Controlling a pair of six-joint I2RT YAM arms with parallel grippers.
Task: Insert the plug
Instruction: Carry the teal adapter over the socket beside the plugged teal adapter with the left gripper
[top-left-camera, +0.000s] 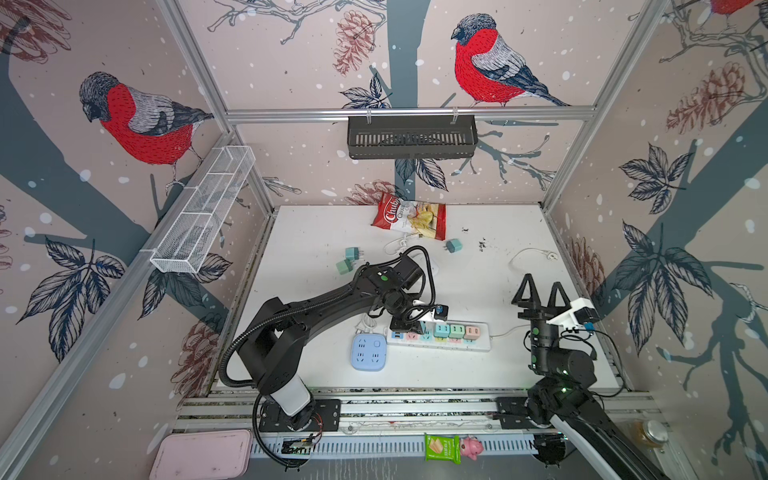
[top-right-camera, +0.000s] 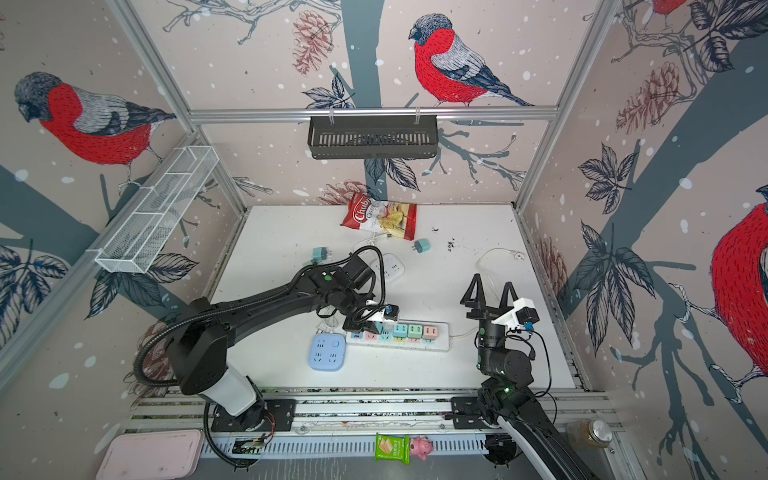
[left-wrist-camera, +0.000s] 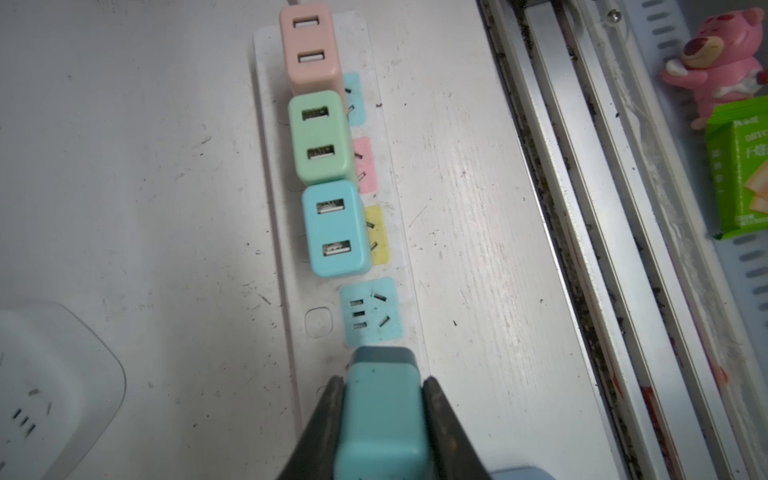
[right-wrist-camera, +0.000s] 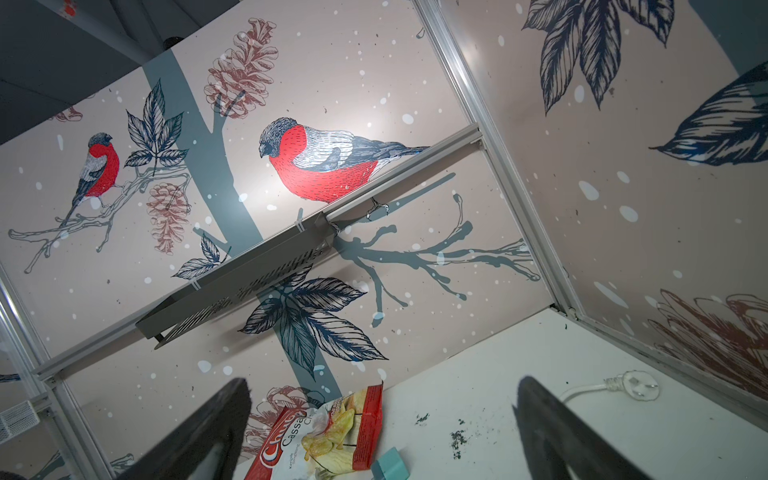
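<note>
Left gripper (left-wrist-camera: 383, 380): jaws pinched tight on the flanks of a teal USB charger plug (left-wrist-camera: 382, 424); its prongs are hidden beneath it. The plug hangs over the white power strip (left-wrist-camera: 303, 291), just short of a vacant blue socket (left-wrist-camera: 371, 311). Cannot tell whether it touches the strip. Along the strip past that socket sit a blue charger (left-wrist-camera: 336, 228), a green charger (left-wrist-camera: 320, 137) and a pink charger (left-wrist-camera: 309, 45), all seated. Right gripper (top-left-camera: 542, 281): jaws spread wide, nothing in them, held up beyond the strip's cord end.

Step, as I read it: alignment before insertion. The next move likely needs a short shift toward the blue charger, prongs squared to the slots, then a straight push down.

Containers:
- Black slotted basket (top-left-camera: 411, 137) on the wall rail, well beyond the strip: nothing seen inside.
- White wire basket (top-left-camera: 203, 208): likewise.
- Pink lidded box (top-left-camera: 199, 455): shut, contents hidden.
</note>
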